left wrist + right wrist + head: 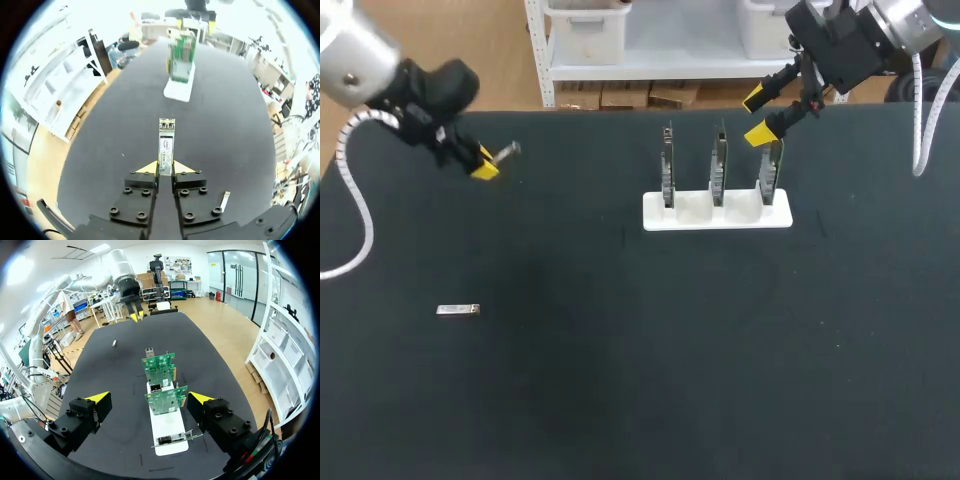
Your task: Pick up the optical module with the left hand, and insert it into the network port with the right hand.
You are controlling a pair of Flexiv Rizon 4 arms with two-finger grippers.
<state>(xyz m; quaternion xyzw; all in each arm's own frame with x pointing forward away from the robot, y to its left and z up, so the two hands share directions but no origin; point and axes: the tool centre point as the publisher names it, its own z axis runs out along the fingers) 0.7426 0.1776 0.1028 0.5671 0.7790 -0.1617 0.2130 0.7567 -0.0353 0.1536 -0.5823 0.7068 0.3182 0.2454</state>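
My left gripper [486,162] hovers over the table's far left, shut on a silver optical module [508,152] that sticks out past its yellow tips. In the left wrist view the module [166,145] is pinched between the fingers of that gripper [165,168] and points toward the white stand [178,90]. Three green network cards [718,165] stand upright in the white stand [717,215]. My right gripper [760,115] is open above the rightmost card. In the right wrist view the nearest card [165,400] lies between the spread fingers of the right gripper [149,398].
A second optical module [458,310] lies flat on the black table at the front left, also seen under the left gripper [225,201] and far ahead of the right one [114,343]. The table is black matting all round.
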